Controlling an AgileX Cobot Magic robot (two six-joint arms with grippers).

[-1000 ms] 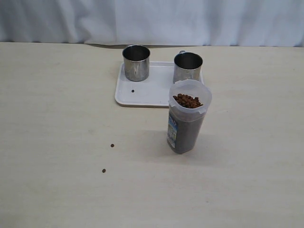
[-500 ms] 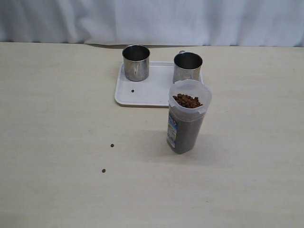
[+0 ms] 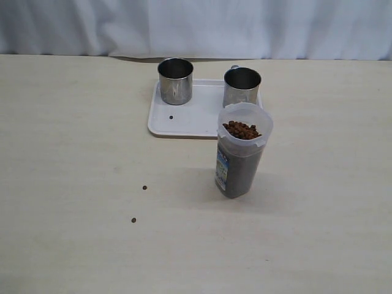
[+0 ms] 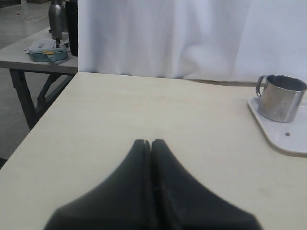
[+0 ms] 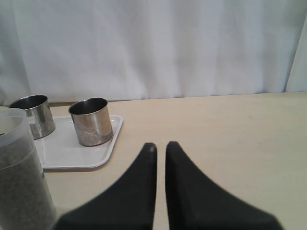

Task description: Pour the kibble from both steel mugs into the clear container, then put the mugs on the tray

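Observation:
Both steel mugs stand upright on the white tray, the left mug and the right mug. In front of the tray stands the clear container, filled nearly to its rim with kibble. Neither arm shows in the exterior view. My left gripper is shut and empty over bare table, well away from a mug on the tray. My right gripper is shut with a thin slit between its fingers, holding nothing, beside the tray, a mug and the container.
Two stray pellets lie on the table at the front left, one pellet and another. A third pellet lies on the tray. A white curtain hangs behind the table. A second table with clutter stands off the left edge.

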